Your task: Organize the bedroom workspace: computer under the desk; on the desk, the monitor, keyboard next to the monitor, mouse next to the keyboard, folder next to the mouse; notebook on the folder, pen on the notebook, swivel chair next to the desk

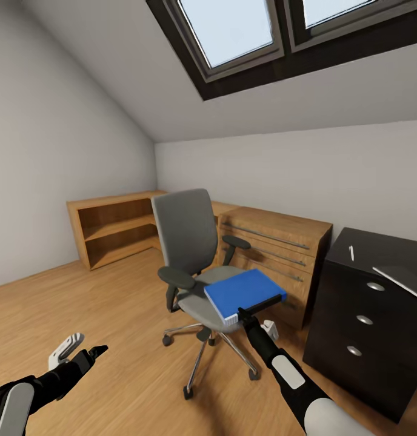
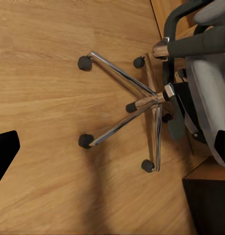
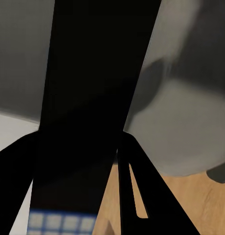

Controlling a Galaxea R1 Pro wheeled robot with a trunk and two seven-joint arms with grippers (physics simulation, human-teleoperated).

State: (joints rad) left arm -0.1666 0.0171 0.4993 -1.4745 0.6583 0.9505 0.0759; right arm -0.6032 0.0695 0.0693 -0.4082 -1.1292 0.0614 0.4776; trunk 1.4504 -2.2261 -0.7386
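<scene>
The right gripper [image 1: 243, 315] is clamped on the flat bright-blue folder [image 1: 243, 292], lifted above the grey upholstered swivel chair [image 1: 185, 242] seat. The left gripper [image 1: 81, 351] hangs spread, empty.

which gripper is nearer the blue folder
Right. The right gripper is at the folder's near edge above the chair seat; the left gripper hangs low over the floor, well away.
</scene>
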